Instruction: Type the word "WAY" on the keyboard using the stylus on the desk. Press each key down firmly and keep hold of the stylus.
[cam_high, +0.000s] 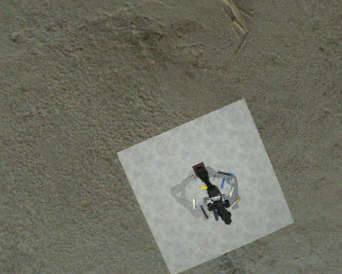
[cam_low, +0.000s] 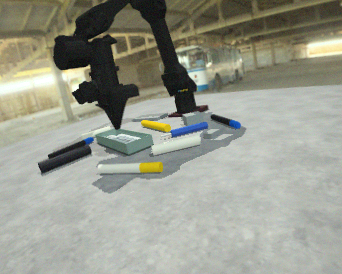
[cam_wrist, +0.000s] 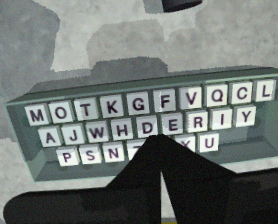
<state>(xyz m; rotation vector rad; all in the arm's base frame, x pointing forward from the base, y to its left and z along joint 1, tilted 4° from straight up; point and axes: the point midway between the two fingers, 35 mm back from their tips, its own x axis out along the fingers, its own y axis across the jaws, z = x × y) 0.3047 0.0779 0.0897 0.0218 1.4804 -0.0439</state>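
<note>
A green keyboard (cam_low: 140, 144) (cam_wrist: 26, 146) with white letter keys lies on the light table. In the wrist view the W key (cam_wrist: 96, 131), A key (cam_wrist: 50, 136) and Y key (cam_wrist: 245, 115) show in its middle row. My gripper (cam_low: 118, 127) (cam_wrist: 156, 141) is shut, its fingertips together with nothing seen between them. It points down over the keyboard, and in the wrist view its tips overlap the lower edge of the D and E keys and hide part of the bottom row. Contact with the keys cannot be told. Which of the pen-like sticks is the stylus cannot be told.
Around the keyboard lie a black stick (cam_low: 65, 159), a white-and-yellow one (cam_low: 125, 168), a white one (cam_low: 176, 145), a blue one (cam_low: 190, 129), a yellow one (cam_low: 155, 125) and black-and-blue ones (cam_low: 70, 148) (cam_low: 226, 121). The arm's base (cam_low: 186, 104) stands behind.
</note>
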